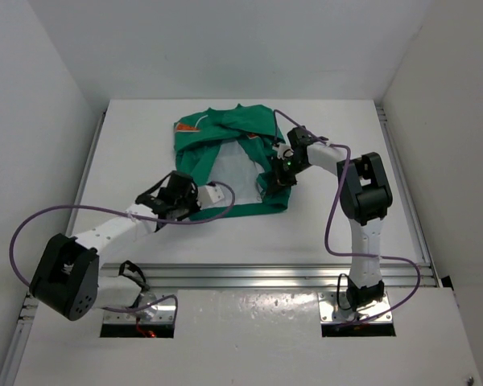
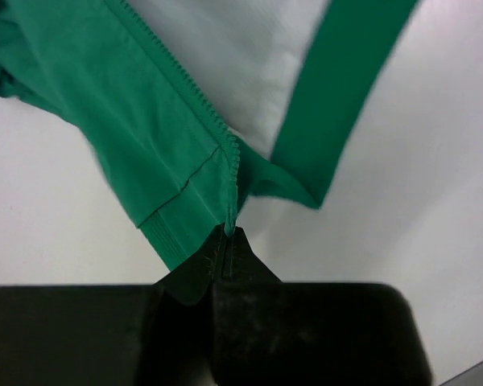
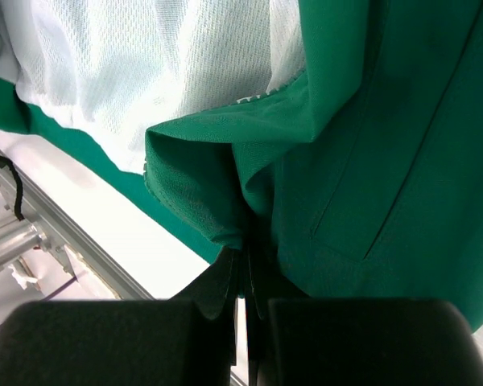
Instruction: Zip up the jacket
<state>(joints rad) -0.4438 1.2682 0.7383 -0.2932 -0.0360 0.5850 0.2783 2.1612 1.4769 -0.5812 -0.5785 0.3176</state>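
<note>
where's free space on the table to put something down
Bare table left of the jacket toward the wall, and right of the right arm to the rail. Crowded at the jacket's near hem, where the left gripper and right gripper pinch fabric and a cable loops.

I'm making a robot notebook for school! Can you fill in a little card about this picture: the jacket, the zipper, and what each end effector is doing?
jacket: green, lying open on the white table, white mesh lining showing
zipper: not zipped, teeth bare along one front edge
left end effector: shut, pinching the bottom end of that zipper edge
right end effector: shut, pinching a fold of green fabric on the jacket's other front side
</note>
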